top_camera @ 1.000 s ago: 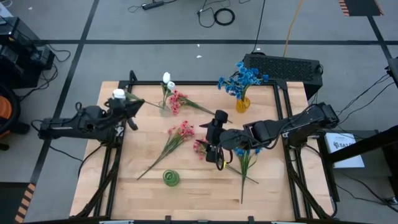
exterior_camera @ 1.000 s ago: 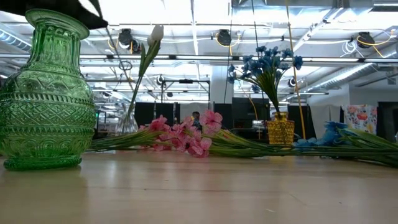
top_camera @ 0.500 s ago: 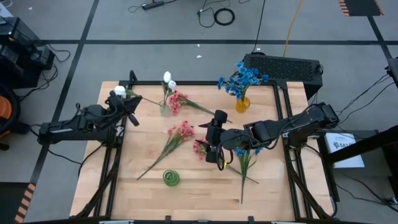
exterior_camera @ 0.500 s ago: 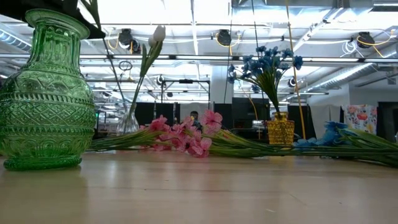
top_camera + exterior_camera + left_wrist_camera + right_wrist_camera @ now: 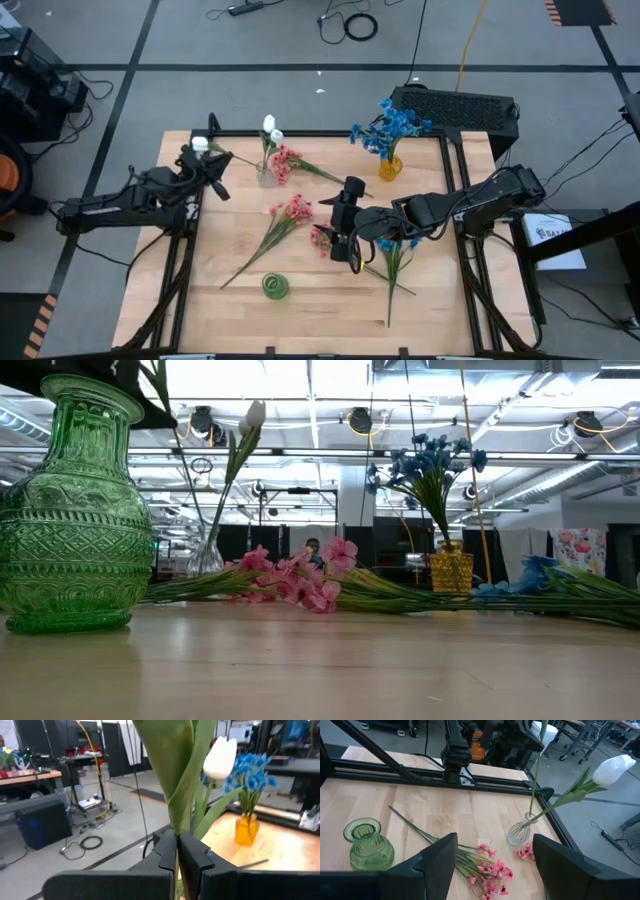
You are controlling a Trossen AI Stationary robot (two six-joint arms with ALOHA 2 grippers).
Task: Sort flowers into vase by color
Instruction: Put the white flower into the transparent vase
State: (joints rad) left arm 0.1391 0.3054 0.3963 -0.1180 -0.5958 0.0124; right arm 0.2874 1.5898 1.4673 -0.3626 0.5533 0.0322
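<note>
1. Low view, nearest: green vase [image 5: 72, 510], upright on the table [image 5: 330, 670], at the near edge; empty of flowers as the high view shows it [image 5: 275, 287].
2. Loose pink sprig [image 5: 285, 220] — lying flat mid-table, stem running toward the near left, blossoms toward the centre.
3. Right gripper [image 5: 347, 240] — over mid-table, just right of that sprig, above a second pink cluster [image 5: 322, 238]; fingers [image 5: 439, 854] spread wide, nothing between them.
4. Loose blue sprigs [image 5: 397, 262] — flat on the table under the right arm, stems pointing to the near edge.
5. Clear vase [image 5: 265, 176] — upright, left of centre toward the far side; holds two white flowers [image 5: 270, 128]. A third pink sprig [image 5: 283, 163] lies touching or just beside it; which, cannot tell.
6. Yellow vase [image 5: 390, 167] — upright near the far right corner; holds a bunch of blue flowers [image 5: 391, 124].
7. Left gripper [image 5: 203, 170] — at the far left edge of the table, just left of the clear vase; fingers [image 5: 165, 855] pressed together on the stem of a white tulip [image 5: 220, 757], its bloom [image 5: 200, 144] pointing away from the table's centre, leaves rising straight from the grip.
</note>
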